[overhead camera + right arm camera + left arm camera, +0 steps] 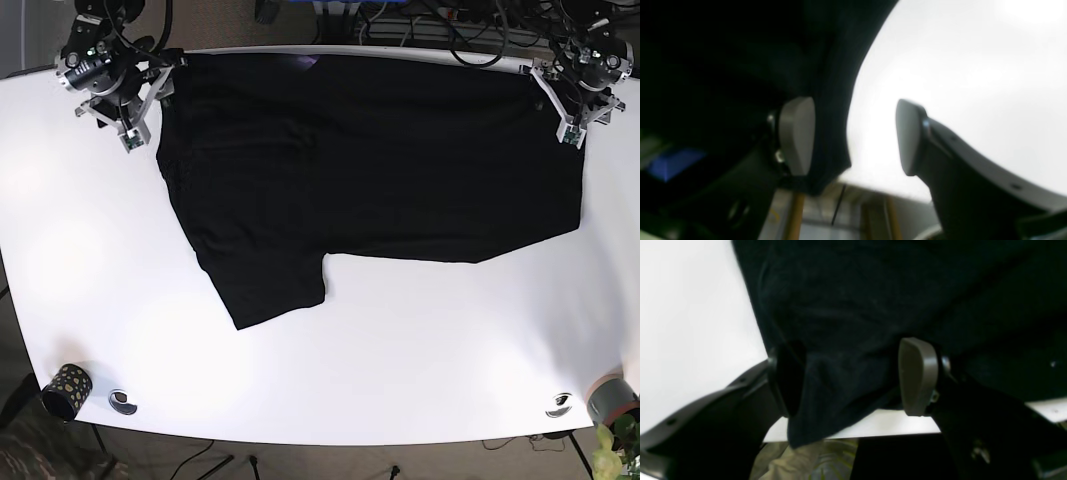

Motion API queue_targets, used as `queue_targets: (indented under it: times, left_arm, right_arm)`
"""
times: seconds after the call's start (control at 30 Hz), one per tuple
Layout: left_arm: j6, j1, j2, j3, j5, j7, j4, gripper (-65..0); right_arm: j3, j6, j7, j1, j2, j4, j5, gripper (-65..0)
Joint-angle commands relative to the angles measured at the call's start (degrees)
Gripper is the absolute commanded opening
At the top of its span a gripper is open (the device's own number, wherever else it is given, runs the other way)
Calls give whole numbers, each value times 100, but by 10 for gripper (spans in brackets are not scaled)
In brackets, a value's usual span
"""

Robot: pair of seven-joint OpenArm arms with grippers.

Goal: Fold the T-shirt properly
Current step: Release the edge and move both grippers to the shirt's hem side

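A black T-shirt (370, 160) lies spread on the white table (400, 370), with one sleeve pointing toward the front left. My right gripper (137, 112) is at the shirt's far left corner. In the right wrist view it (853, 136) is open, and the shirt's edge (830, 100) hangs beside one pad (798, 136). My left gripper (566, 112) is at the shirt's far right corner. In the left wrist view it (851, 380) is open, with a corner of the shirt (840, 390) between its pads.
A dark dotted cup (66, 388) and a small round object (122, 402) sit at the front left. Another small round object (558, 405) and a grey cup (612, 398) sit at the front right. Cables (430, 25) run behind the table's back edge.
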Motion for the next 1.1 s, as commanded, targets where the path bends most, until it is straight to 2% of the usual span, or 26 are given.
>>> queue_targets:
  times: [0.0,0.13,0.33,0.6,0.73,0.83,0.97,1.07]
  left_arm:
    - [-10,0,-23,-95,-20,-59,313,-243]
    - [-10,-158,196,-280,-29,-59,647,-243]
    - [-10,-729,205,-552,-29,-59,832,-243]
    - [-10,-1406,205,-939,24,-59,832,-243]
    - [-10,-1626,170,-1150,33,3,832,-240]
    - [-10,-1854,73,-1247,262,372,823,-236]
    - [-10,-2241,-94,-1317,385,847,805,-236]
    - [-10,-2470,-164,-1326,393,952,796,-236]
  right_arm:
    - [-5,8,94,283,26,45,23,-279]
    - [-13,8,94,986,-71,-395,5,-279]
    - [-40,8,120,2182,-71,-1406,-12,-279]
    - [-40,8,252,3615,61,-2962,-39,-279]
    - [-40,8,885,4099,105,-3973,-39,-279]
    - [-110,8,1324,4345,123,-4720,-48,-279]
    - [-629,8,1834,4450,281,-5344,-39,-279]
    - [-1007,8,2221,4450,254,-5599,-39,-279]
